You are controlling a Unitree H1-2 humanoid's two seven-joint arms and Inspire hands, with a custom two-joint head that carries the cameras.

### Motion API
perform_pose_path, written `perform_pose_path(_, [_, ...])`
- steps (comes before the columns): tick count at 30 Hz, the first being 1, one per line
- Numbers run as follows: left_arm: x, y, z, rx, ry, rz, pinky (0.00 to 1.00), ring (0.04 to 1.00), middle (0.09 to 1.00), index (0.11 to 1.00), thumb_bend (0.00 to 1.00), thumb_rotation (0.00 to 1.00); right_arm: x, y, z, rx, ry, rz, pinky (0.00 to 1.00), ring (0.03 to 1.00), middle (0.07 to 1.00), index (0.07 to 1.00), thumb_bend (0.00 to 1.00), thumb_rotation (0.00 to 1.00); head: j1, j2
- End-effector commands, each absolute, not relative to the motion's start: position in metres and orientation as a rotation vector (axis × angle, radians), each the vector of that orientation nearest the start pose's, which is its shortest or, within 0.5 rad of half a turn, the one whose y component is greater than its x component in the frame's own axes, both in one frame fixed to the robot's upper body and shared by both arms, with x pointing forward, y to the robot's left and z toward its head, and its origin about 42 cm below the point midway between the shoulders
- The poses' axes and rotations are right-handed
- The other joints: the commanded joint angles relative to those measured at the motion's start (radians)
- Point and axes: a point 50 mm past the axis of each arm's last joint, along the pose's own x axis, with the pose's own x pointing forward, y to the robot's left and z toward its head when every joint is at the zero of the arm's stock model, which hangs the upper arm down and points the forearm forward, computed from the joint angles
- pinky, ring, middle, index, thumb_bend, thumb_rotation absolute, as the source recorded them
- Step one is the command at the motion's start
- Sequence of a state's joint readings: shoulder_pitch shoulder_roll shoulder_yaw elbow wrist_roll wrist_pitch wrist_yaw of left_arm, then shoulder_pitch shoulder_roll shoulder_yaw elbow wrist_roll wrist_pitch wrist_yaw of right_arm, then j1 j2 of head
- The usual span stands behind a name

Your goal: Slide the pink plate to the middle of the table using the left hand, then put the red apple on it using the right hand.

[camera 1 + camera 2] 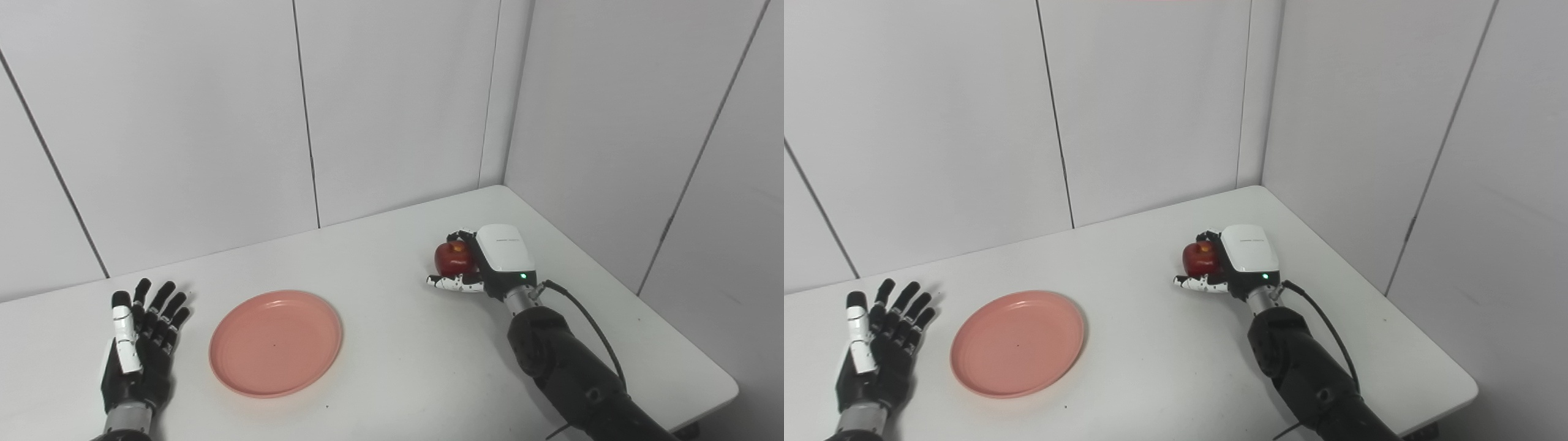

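The pink plate (275, 343) lies flat on the white table (392, 380), left of centre, with nothing on it. My left hand (141, 343) rests just left of the plate, fingers spread and open, not touching it. At the right, the red apple (453, 258) sits in my right hand (490, 260), whose fingers curl round its far side while the thumb reaches along its near side. The apple is low, at or just above the tabletop; I cannot tell which. Part of the apple is hidden behind the hand's white back.
White panel walls close the table at the back and right, meeting in a corner (499, 184). The table's right edge (704, 349) runs close behind my right forearm (569, 367), with a black cable looping off the wrist.
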State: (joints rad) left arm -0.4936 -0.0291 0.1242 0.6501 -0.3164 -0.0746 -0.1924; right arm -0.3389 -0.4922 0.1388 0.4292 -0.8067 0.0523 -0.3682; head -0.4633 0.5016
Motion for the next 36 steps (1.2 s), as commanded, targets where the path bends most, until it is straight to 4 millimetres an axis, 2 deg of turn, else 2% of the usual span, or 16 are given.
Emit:
perform_pose_path(1, [0.407, 0.172, 0.053, -0.374, 0.264, -0.147, 0.91, 0.893, 0.91, 0.958, 0.68, 0.95, 0.405, -0.375, 0.179, -1.347, -0.241, -0.323, 0.22, 0.285, 0.4, 0.631, 0.52, 0.58, 0.001, 0.001])
perform_pose_path(14, [0.407, 0.171, 0.057, -0.366, 0.264, -0.148, 0.9, 0.89, 0.914, 0.957, 0.7, 0.94, 0.406, -0.372, 0.185, -1.34, -0.275, -0.327, 0.19, 0.258, 0.365, 0.612, 0.53, 0.55, 0.004, 0.0])
perform_pose_path(20, [0.407, 0.17, 0.058, -0.373, 0.265, -0.149, 0.91, 0.894, 0.915, 0.957, 0.7, 0.93, 0.408, -0.365, 0.195, -1.33, -0.318, -0.32, 0.16, 0.22, 0.321, 0.589, 0.53, 0.55, 0.004, 0.0])
perform_pose_path(28, [0.407, 0.168, 0.057, -0.371, 0.263, -0.153, 0.91, 0.897, 0.92, 0.961, 0.68, 0.95, 0.413, -0.352, 0.209, -1.323, -0.41, -0.323, 0.13, 0.196, 0.296, 0.46, 0.55, 0.64, 0.012, -0.002])
perform_pose_path(36, [0.406, 0.165, 0.056, -0.364, 0.264, -0.149, 0.89, 0.888, 0.912, 0.956, 0.69, 0.95, 0.414, -0.349, 0.214, -1.316, -0.438, -0.32, 0.12, 0.176, 0.269, 0.391, 0.56, 0.63, 0.02, -0.003])
